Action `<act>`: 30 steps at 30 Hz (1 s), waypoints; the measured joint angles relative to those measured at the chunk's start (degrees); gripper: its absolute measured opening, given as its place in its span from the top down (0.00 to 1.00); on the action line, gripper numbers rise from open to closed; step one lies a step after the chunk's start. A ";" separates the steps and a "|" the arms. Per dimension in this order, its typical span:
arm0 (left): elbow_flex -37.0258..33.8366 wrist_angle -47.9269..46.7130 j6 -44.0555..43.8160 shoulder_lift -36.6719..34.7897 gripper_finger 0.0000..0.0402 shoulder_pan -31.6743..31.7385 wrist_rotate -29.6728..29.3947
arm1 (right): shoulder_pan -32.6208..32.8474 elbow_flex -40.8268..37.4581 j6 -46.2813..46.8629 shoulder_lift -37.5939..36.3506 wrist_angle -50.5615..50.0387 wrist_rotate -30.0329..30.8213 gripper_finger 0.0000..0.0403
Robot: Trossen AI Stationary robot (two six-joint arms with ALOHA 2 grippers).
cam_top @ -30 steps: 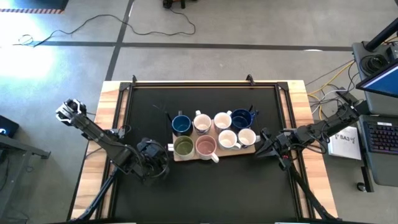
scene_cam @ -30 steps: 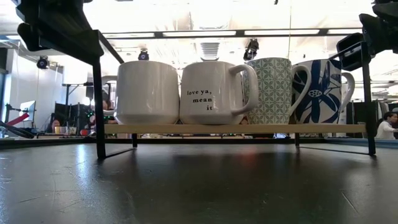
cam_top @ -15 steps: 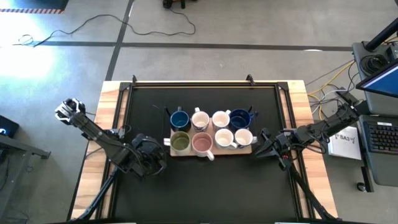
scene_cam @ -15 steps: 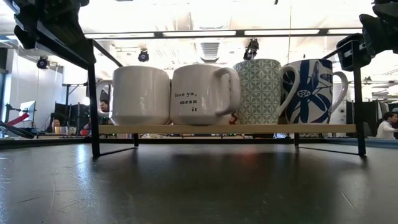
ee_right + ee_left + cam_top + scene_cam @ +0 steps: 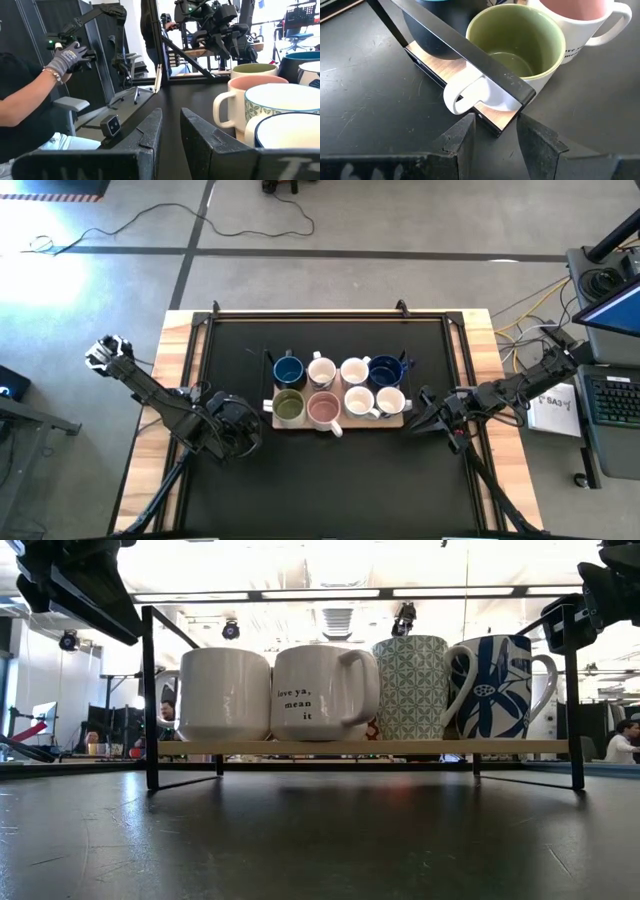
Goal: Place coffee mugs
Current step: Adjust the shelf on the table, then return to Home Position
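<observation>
Eight mugs stand in two rows on a light wooden board [image 5: 405, 420] with black end frames: blue [image 5: 289, 370], two white and blue in the far row; olive [image 5: 290, 407], pink [image 5: 324, 410] and two white in the near row. The low view shows four of them side by side [image 5: 310, 690]. The board stands raised on its black frame [image 5: 150, 700]. My left gripper [image 5: 258, 423] [image 5: 496, 125] is at the board's near left corner, open. My right gripper [image 5: 415, 412] [image 5: 171, 125] waits open just off the board's right end, touching nothing. My left gripper holds its two fingers apart just off the board's near left corner [image 5: 490, 114], where the black frame's bar comes down beside the olive mug [image 5: 512, 47]. The fingers come slanting down from the table's near left. The board stays level on its frame feet on the table.
The black tabletop [image 5: 330, 480] has open room near and far of the board; wooden strips edge it left and right. A black rail [image 5: 330, 315] runs along the far side. In the right wrist view a person's gloved hand [image 5: 70, 57] shows beyond the table.
My left gripper has moved toward the table's left and far edges, drawing the board with it. The board with all its mugs has slid a little left and far, and its left end has swung far, so it lies squarer to the table.
</observation>
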 joint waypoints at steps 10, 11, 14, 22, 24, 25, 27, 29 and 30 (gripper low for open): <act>-0.04 -3.84 -5.38 -2.04 0.69 -2.24 -1.61 | 0.00 0.00 0.00 0.00 0.00 0.00 0.85; -0.04 -4.02 -5.84 -2.19 0.69 -2.64 -1.48 | 0.00 0.00 0.00 0.00 0.00 0.00 0.85; -0.04 -6.06 -7.12 -2.74 0.69 -3.79 -1.14 | 0.00 0.00 0.00 0.00 0.00 0.00 0.85; -1.35 -9.45 -4.10 -6.97 0.69 -7.14 1.58 | 0.00 0.00 0.00 0.00 0.00 0.02 0.85; -2.43 -9.26 -2.41 -8.33 0.69 -7.46 1.88 | 0.00 0.00 0.00 0.00 0.00 0.02 0.85; -3.13 -8.86 -1.56 -9.08 0.69 -7.50 2.86 | 0.00 0.00 0.02 0.00 0.00 0.02 0.85; -5.54 -7.10 -0.69 -11.10 0.69 -7.50 5.96 | 0.00 0.00 0.00 0.00 0.00 0.02 0.85; -9.07 -3.85 -0.59 -13.31 0.71 -7.50 8.87 | 0.00 0.00 0.00 0.00 0.00 0.02 0.85; -11.12 -1.31 -0.51 -14.54 0.71 -7.50 10.18 | 0.00 0.00 0.00 0.00 0.00 0.02 0.85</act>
